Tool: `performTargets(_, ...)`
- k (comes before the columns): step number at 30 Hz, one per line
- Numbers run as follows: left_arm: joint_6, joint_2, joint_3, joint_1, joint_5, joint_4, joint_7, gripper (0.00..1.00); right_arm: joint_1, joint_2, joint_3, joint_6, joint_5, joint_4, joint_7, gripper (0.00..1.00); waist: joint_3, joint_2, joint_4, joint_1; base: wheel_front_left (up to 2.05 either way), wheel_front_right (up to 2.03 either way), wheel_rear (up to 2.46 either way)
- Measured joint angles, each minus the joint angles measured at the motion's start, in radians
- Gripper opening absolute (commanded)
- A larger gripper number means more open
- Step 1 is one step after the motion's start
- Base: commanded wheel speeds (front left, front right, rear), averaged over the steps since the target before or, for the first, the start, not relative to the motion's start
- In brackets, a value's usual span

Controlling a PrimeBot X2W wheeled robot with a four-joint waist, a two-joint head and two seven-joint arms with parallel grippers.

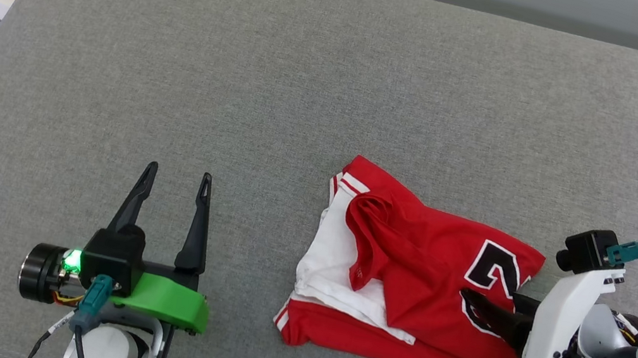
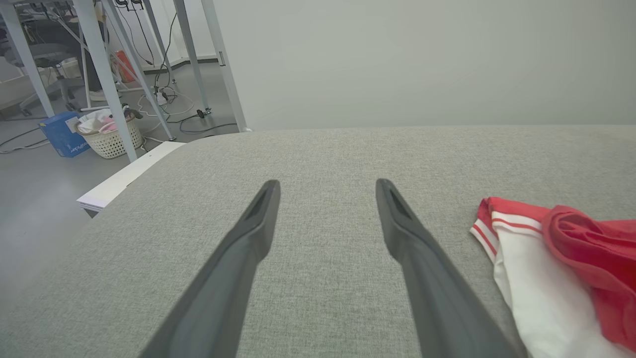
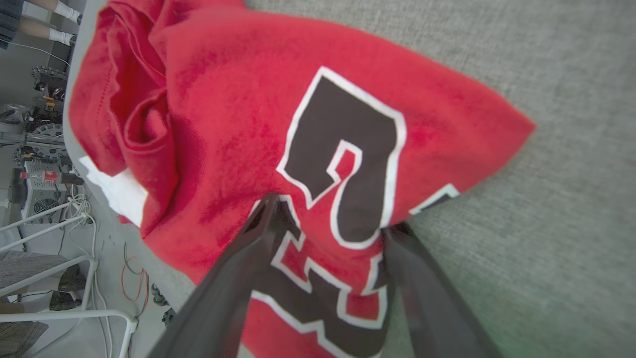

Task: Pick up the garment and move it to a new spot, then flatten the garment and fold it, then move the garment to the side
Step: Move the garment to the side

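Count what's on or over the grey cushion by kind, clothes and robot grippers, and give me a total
garment: 1
grippers: 2, left gripper and right gripper
total: 3
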Motion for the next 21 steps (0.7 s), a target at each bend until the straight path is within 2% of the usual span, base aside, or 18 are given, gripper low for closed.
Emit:
performTargets(1, 0.0, 0.0, 0.0, -0.001, 0.0, 0.0, 0.0, 1.0, -0.004, -0.001, 0.008, 0.0, 0.0, 0.001, -0.019, 0.12, 0.0, 0.0, 0.0, 0.0, 0.0, 0.0, 0.0)
performTargets(2, 0.0, -0.001, -0.001, -0.002, 0.0, 0.001, 0.0, 1.0, -0.011, -0.004, 0.023, 0.0, 0.0, 0.001, -0.038, 0.0, 0.0, 0.0, -0.001, 0.0, 0.0, 0.0, 0.0)
performTargets(9, 0.001, -0.002, -0.002, -0.003, 0.0, 0.013, 0.0, 1.0, -0.06, -0.059, 0.126, 0.0, -0.06, -0.016, -0.172, 0.0, -0.021, 0.0, -0.008, 0.0, 0.0, 0.0, 0.0)
performTargets(14, 0.003, -0.003, 0.0, 0.005, 0.0, 0.016, 0.0, 1.0, -0.131, -0.141, 0.182, 0.0, -0.155, -0.071, -0.269, 0.0, -0.049, 0.0, -0.024, 0.0, 0.0, 0.0, 0.0)
performTargets(21, 0.004, -0.004, 0.008, 0.029, 0.0, 0.009, 0.0, 1.0, -0.18, -0.246, 0.247, 0.0, -0.245, -0.181, -0.292, 0.0, -0.072, 0.0, -0.081, 0.0, 0.0, 0.0, 0.0)
